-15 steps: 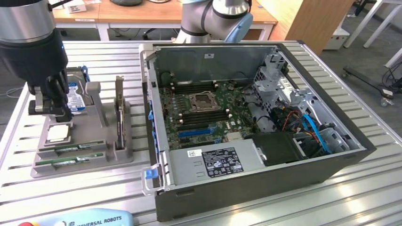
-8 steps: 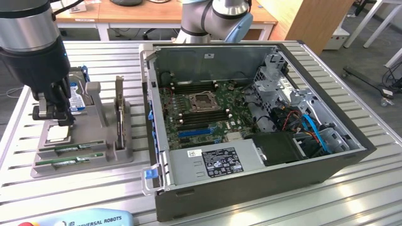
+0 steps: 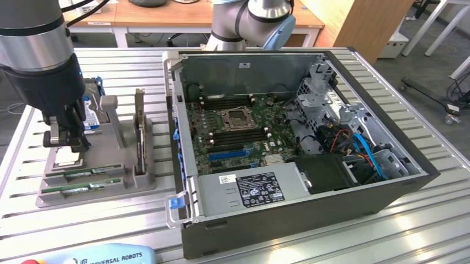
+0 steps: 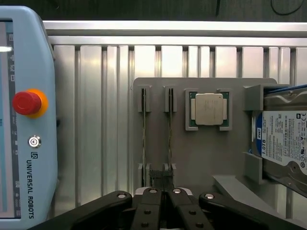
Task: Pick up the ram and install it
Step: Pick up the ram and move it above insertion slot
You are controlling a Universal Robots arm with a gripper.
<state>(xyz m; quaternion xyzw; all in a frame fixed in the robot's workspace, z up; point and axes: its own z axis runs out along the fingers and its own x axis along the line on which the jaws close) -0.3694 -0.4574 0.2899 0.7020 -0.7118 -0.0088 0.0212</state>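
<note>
Two green ram sticks (image 3: 82,174) (image 3: 79,189) stand on edge in slots of a grey fixture (image 3: 110,165) at the exterior view's left. The wrist view sees them edge-on as thin lines (image 4: 144,134) (image 4: 169,134). My gripper (image 3: 76,147) hangs just above the fixture, behind the sticks, with its fingers shut and nothing visibly between them. In the wrist view the fingertips (image 4: 162,177) meet over the end of the sticks, between the two lines. The open computer case (image 3: 382,198) lies to the right, its motherboard (image 3: 242,129) exposed, with long memory slots beside the processor socket (image 3: 239,117).
The fixture also holds a processor chip (image 4: 209,109), a blue-labelled hard drive (image 4: 283,139) and a tall dark upright card (image 3: 140,132). A teach pendant (image 4: 29,120) with a red stop button lies beside the fixture. Everything rests on a slatted aluminium table (image 3: 419,220).
</note>
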